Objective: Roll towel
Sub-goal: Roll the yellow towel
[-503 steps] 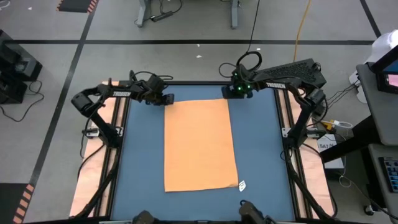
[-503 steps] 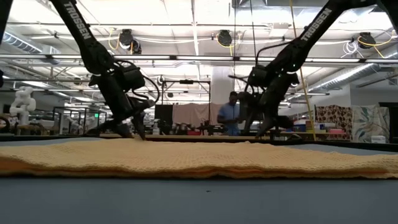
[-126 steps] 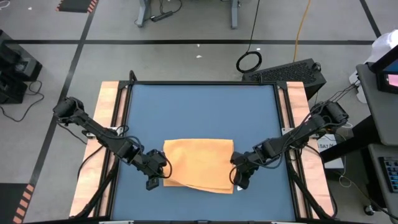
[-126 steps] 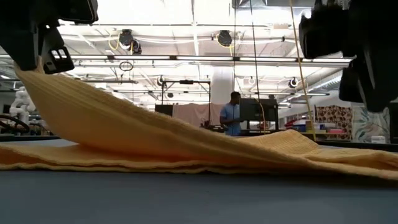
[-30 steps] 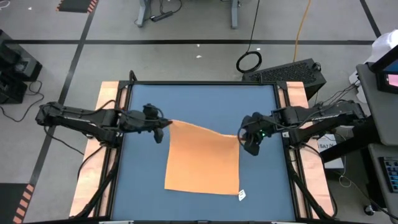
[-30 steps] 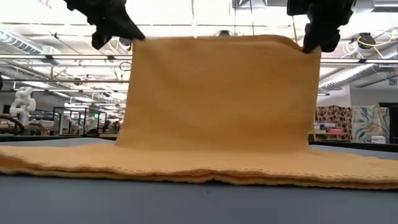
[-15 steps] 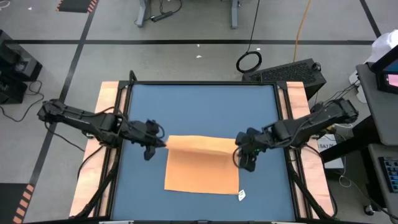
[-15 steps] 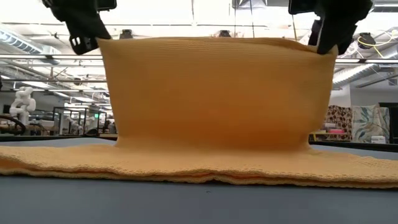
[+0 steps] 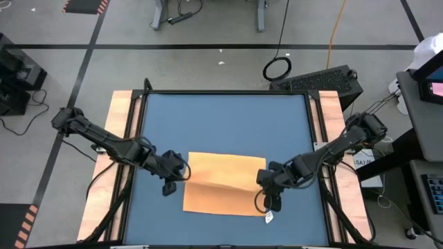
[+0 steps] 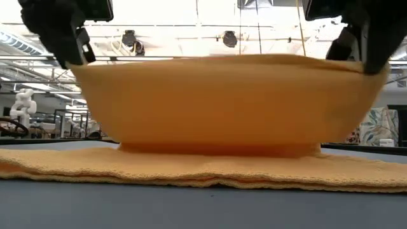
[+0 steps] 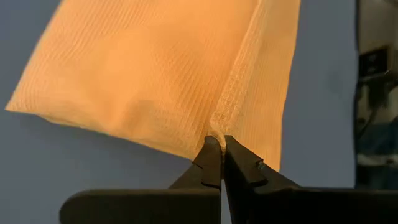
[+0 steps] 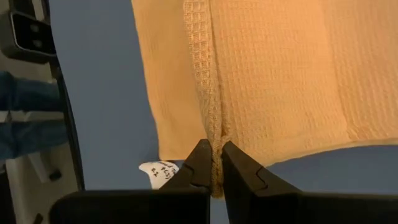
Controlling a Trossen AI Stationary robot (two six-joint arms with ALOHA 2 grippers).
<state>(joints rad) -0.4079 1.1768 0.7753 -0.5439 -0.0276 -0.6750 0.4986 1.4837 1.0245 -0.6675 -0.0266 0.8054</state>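
The orange-yellow towel (image 9: 223,185) lies on the blue table top (image 9: 221,124) toward the near edge. Its far end is raised and doubled back over the part that lies flat. In the low view the raised part (image 10: 222,105) sags between the two grippers. My left gripper (image 9: 181,173) is shut on the raised end's left corner and my right gripper (image 9: 266,182) on its right corner. The towel's small white tag (image 9: 268,216) rests on the table just near of my right gripper. My left gripper pinches the towel's hemmed edge (image 11: 222,121) at the raised left corner between its two fingers, slanting down from the left. That corner is lifted clear; the cloth runs away from the fingers and sags. My right gripper pinches the hemmed edge (image 12: 208,127) at the raised right corner between its two fingers, slanting down from the right. The corner is held clear, the hem running straight into the fingers. The towel's lower part (image 10: 210,172) stays flat on the table.
Wooden rails (image 9: 124,117) border the blue top on both sides. Bare blue surface stretches from the towel to the far edge. A cable coil (image 9: 277,68) and a black box (image 9: 322,78) lie beyond the far edge. Room fittings show behind in the low view.
Both grippers, still shut on the corners, have gone toward the table's near edge and down. The towel's far end has come over the flat part with them, and the raised sheet now stands lower and sags between them. The near part has stayed where it was.
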